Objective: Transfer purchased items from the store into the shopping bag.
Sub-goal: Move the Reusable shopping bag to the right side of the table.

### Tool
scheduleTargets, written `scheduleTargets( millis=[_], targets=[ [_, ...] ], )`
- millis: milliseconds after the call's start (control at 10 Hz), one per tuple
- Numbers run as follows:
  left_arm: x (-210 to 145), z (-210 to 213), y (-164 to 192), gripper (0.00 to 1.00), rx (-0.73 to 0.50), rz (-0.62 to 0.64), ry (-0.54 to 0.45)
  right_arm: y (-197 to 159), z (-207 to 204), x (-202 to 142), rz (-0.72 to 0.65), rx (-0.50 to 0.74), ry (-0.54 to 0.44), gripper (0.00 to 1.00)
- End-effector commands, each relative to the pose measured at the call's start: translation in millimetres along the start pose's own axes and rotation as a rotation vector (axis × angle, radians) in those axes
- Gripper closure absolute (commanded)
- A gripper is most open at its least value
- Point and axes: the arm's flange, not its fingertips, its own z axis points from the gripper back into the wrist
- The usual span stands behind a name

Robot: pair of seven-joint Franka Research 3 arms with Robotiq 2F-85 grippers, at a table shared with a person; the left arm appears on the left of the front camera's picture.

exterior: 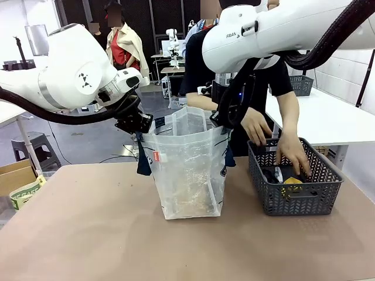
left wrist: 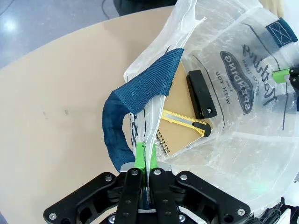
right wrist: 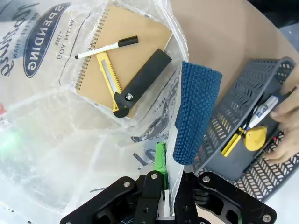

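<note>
The clear shopping bag [exterior: 187,170] stands upright mid-table, its mouth held wide by both grippers. My left gripper [exterior: 139,126] [left wrist: 145,156] is shut on the bag's left rim beside a navy strap handle [left wrist: 135,93]. On the opposite rim, next to the other strap [right wrist: 196,112], my right gripper [exterior: 225,120] [right wrist: 166,163] is shut too. On the bag's bottom lie a brown spiral notebook [right wrist: 135,35] [left wrist: 180,100], a yellow cutter [right wrist: 108,70] [left wrist: 187,123], a black slim piece [right wrist: 142,81] [left wrist: 202,93] and a white marker [right wrist: 106,47].
A dark grey mesh basket [exterior: 296,196] [right wrist: 243,93] stands right of the bag. Both of the person's hands [exterior: 293,155] reach into it. It holds a white-and-blue pen [right wrist: 261,109] and a yellow item [right wrist: 254,137]. Bare tabletop [exterior: 88,234] lies in front and left.
</note>
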Motion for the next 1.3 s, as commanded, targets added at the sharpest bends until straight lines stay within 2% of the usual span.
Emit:
scheduleTargets(
  millis=[0, 1200],
  targets=[
    [-0.3, 1.3, 1.2, 1.0, 0.002, 0.001, -0.002, -0.6, 0.4, -0.5, -0.001, -0.002, -0.002, 1.0],
    [-0.3, 1.3, 1.2, 1.0, 0.002, 0.001, -0.002, -0.6, 0.4, -0.5, -0.001, -0.002, -0.002, 1.0]
  ],
)
